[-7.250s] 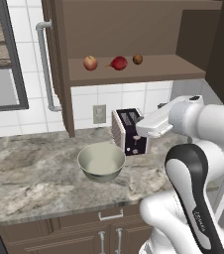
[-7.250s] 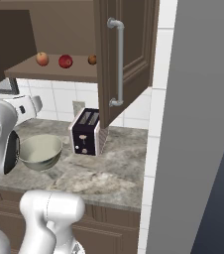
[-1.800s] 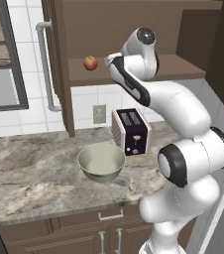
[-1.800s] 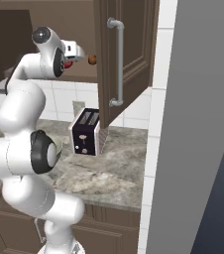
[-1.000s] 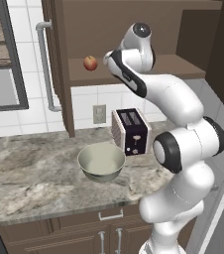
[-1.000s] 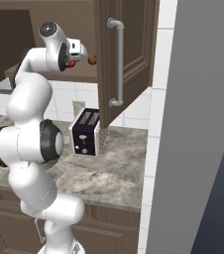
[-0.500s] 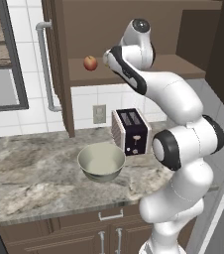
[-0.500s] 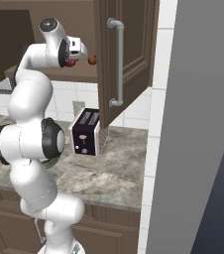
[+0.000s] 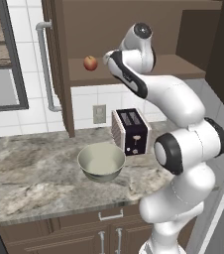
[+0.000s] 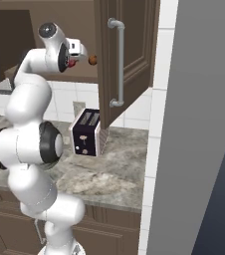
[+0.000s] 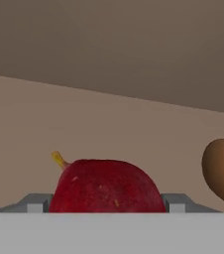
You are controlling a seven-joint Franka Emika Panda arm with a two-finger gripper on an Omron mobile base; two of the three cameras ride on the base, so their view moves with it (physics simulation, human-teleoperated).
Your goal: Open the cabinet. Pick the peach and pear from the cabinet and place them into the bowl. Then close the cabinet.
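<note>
You are looking at the cabinet (image 9: 59,59) standing with its doors swung open, and the arm is reaching up onto its shelf (image 9: 183,67). In the hand view the end effector (image 11: 106,202) is sitting wide, its two fingertips (image 11: 34,202) flanking the pear (image 11: 106,186) at 6 o'clock without visibly pressing on it; whether they are touching the fruit you cannot tell. The pear is lying on the shelf with its yellowish stem pointing toward 10 o'clock. At 3 o'clock in that view a small brown round fruit (image 11: 222,171) is resting on the shelf, apart from the pear. In the left base view the peach (image 9: 90,63) is sitting on the shelf at about 9 o'clock from the robot's wrist, apart from it. Below, on the table (image 9: 29,178), the bowl (image 9: 101,162) is standing just beside the toaster (image 9: 131,131), at roughly 7 o'clock from it.
</note>
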